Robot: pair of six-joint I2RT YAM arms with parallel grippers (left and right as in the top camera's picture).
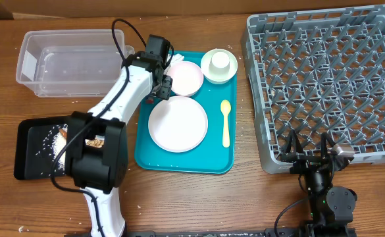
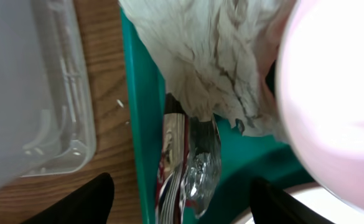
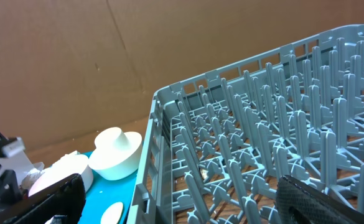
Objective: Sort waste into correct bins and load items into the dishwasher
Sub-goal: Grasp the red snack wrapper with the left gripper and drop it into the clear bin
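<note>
Crumpled white paper napkin [image 2: 213, 62] fills the top of the left wrist view, lying on the teal tray [image 2: 141, 124] at its far-left corner, against the pale pink bowl [image 2: 331, 106]. Just below it the small dark-red wrapper [image 2: 172, 180] lies along the tray's left edge with a shiny clear scrap beside it. The left gripper [image 2: 180, 185] hangs over the wrapper with its jaws apart, one finger on each side and neither seen touching it. On the same tray the white plate [image 1: 178, 124] sits at the centre, the yellow spoon [image 1: 226, 122] lies to its right, and the whitish bowl [image 1: 218, 74] sits at the far-right corner with the small white cup [image 1: 220, 60] inside it. Beyond the tray's far-left corner stands the clear tub [image 1: 74, 62]. Left of the tray lies the black tray [image 1: 27, 155], holding scattered rice grains [image 1: 47, 141] and brown bits partly hidden under the arm. Right of the teal tray stands the grey dish rack [image 1: 324, 79]. At its near edge the right gripper [image 1: 308, 146] rests with its jaws spread wide, holding nothing.
</note>
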